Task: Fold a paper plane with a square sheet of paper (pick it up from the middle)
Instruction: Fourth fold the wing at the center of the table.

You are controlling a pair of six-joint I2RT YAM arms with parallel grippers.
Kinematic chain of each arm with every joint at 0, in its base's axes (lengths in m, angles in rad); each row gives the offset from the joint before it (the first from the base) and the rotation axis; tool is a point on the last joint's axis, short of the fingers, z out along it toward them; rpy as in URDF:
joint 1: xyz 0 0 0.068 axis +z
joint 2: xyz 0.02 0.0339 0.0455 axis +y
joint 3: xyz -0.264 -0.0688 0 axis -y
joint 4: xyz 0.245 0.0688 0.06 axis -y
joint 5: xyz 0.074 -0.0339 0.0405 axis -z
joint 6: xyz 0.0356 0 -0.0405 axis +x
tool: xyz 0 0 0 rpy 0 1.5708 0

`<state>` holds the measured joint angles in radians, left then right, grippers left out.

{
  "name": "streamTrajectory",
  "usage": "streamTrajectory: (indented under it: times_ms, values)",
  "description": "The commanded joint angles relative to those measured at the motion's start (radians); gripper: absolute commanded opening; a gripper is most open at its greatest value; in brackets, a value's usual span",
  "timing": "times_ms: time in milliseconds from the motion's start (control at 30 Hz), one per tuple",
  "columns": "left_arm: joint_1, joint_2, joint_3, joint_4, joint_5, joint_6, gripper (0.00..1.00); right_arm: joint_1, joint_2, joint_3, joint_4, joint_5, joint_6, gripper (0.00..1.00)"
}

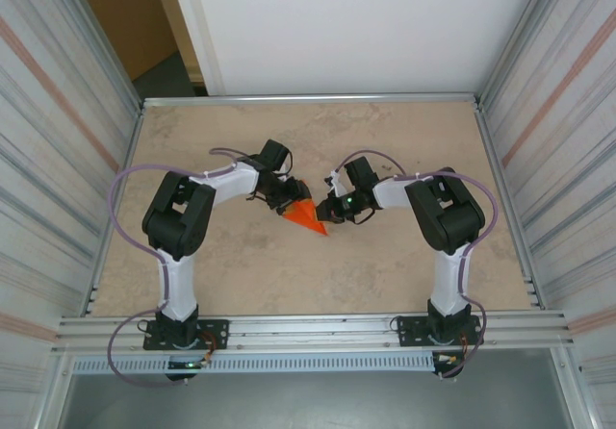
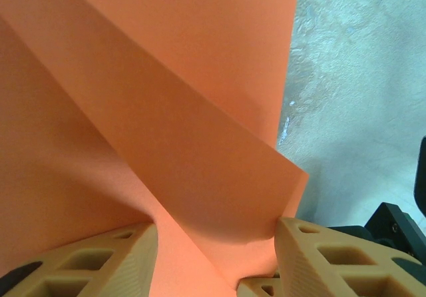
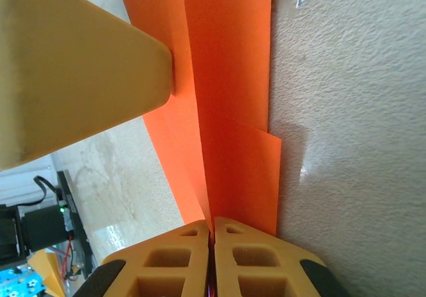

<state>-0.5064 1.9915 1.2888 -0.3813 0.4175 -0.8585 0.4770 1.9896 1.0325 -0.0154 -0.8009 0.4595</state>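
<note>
The orange sheet of paper [image 1: 310, 217] sits mid-table, folded into a pointed, layered paper plane shape with its tip toward the near right. My right gripper [image 3: 212, 222] is shut on it, pinching the centre fold where the layers [image 3: 233, 77] meet; it comes in from the right [image 1: 329, 210]. My left gripper [image 1: 291, 203] reaches in from the left. Its jaws stand apart with sloping flaps of the paper [image 2: 166, 110] between them, and the paper touches both fingers [image 2: 319, 257]. One left finger [image 3: 80, 77] presses the side of a flap.
The beige table [image 1: 404, 140] is walled by striped, curtain-like panels [image 1: 58, 160] on both sides. A metal rail [image 1: 308, 331] with both arm bases runs along the near edge. Open tabletop lies behind and in front of the paper.
</note>
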Motion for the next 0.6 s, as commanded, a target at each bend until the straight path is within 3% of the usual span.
streamTrajectory:
  times_ms: [0, 300, 567]
  values:
    - [-0.006, 0.038, -0.004, -0.109, -0.033, 0.025, 0.51, -0.01, 0.023, -0.005, -0.003, -0.04, -0.014, 0.08]
    - [0.015, -0.042, 0.013, -0.021, 0.031, 0.058, 0.56, -0.026, 0.034, 0.003, 0.014, -0.112, 0.03, 0.04]
    - [0.042, -0.147, -0.1, 0.179, 0.088, 0.0, 0.59, -0.038, 0.046, 0.014, 0.018, -0.153, 0.101, 0.04]
